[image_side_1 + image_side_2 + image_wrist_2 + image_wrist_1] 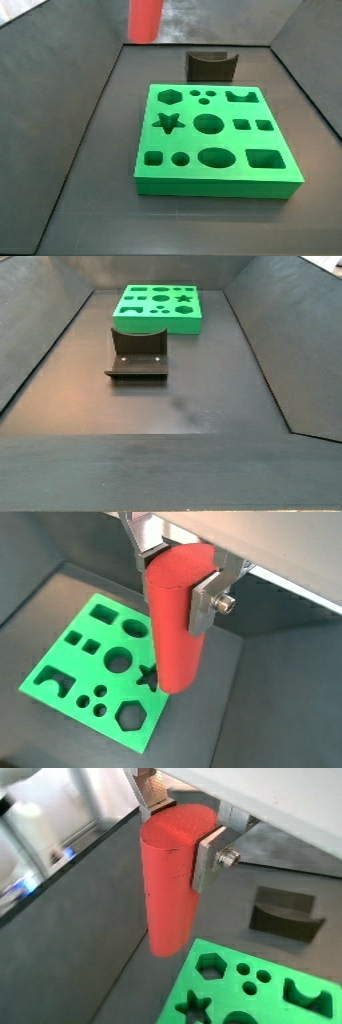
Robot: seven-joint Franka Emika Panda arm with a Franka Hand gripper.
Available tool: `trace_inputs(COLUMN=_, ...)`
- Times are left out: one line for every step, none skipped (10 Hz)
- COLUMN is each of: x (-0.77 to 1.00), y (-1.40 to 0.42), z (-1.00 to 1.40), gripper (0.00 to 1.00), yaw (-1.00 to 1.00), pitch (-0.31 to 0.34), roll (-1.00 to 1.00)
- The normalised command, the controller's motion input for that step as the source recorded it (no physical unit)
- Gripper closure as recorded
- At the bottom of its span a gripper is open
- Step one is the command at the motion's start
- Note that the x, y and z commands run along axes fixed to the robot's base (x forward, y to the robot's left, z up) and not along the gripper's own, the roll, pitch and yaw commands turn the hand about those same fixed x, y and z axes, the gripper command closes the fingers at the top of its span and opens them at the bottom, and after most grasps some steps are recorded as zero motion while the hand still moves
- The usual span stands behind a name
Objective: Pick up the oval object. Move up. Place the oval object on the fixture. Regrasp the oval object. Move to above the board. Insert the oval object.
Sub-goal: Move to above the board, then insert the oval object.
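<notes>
The oval object (pixel 167 878) is a smooth red-orange peg hanging upright in the air, and my gripper (pixel 178 833) is shut on its upper end. Both wrist views show the silver fingers (pixel 205 600) pressed on either side of the peg (pixel 174 622). In a side view only the peg's lower part (pixel 144 20) shows, high above the far-left floor, and the gripper is cut off. The green board (pixel 214 140) with its shaped holes lies flat on the floor. The dark notched fixture (pixel 209 66) stands just beyond the board and holds nothing. The other side view shows the fixture (pixel 138 356) and board (pixel 160 306) without the gripper.
Dark sloping walls (pixel 67 120) enclose the grey floor (pixel 174 406) on all sides. The board (pixel 100 672) lies below and to one side of the peg, and the fixture (pixel 285 913) stands beside the board (pixel 267 983).
</notes>
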Motion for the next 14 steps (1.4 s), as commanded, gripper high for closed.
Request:
trace_inputs(x=-0.05, y=0.01, z=0.0, gripper=1.0, yaw=1.0, pitch=-0.354, roll=-0.2)
trace_inputs(x=-0.05, y=0.01, z=0.0, gripper=1.0, yaw=1.0, pitch=-0.389, roll=-0.18)
trace_inputs(x=-0.04, y=0.01, z=0.0, gripper=1.0, yaw=0.67, pitch=-0.307, roll=-0.1)
trace_inputs(x=-0.04, y=0.01, z=0.0, gripper=1.0, yaw=0.5, pitch=-0.252, roll=-0.07)
trace_inputs(x=-0.03, y=0.01, z=0.0, gripper=1.0, yaw=0.31, pitch=-0.174, roll=-0.04)
trace_inputs(x=0.0, y=-0.02, z=0.0, gripper=1.0, yaw=0.0, pitch=0.0, roll=0.0)
trace_inputs(x=0.06, y=-0.16, z=0.0, gripper=1.0, yaw=0.0, pitch=0.0, roll=0.08)
trace_inputs(x=0.03, y=-0.19, z=0.0, gripper=1.0, yaw=0.0, pitch=0.0, roll=0.0)
trace_inputs(x=0.31, y=-0.26, z=-0.21, gripper=1.0, yaw=0.0, pitch=-0.05, roll=-0.01)
trace_inputs(x=0.37, y=-0.26, z=-0.24, gripper=1.0, yaw=0.0, pitch=-0.09, roll=-0.03)
trace_inputs(x=0.31, y=-0.18, z=-0.21, gripper=1.0, yaw=-0.11, pitch=-0.13, roll=-0.07)
trace_inputs(x=0.29, y=0.0, z=-0.07, gripper=1.0, yaw=-0.39, pitch=-0.091, roll=-0.08)
trace_inputs(x=0.15, y=0.1, z=0.0, gripper=1.0, yaw=-0.72, pitch=-0.093, roll=-0.1)
trace_inputs(x=0.07, y=0.04, z=0.0, gripper=1.0, yaw=-0.87, pitch=-0.097, roll=-0.06)
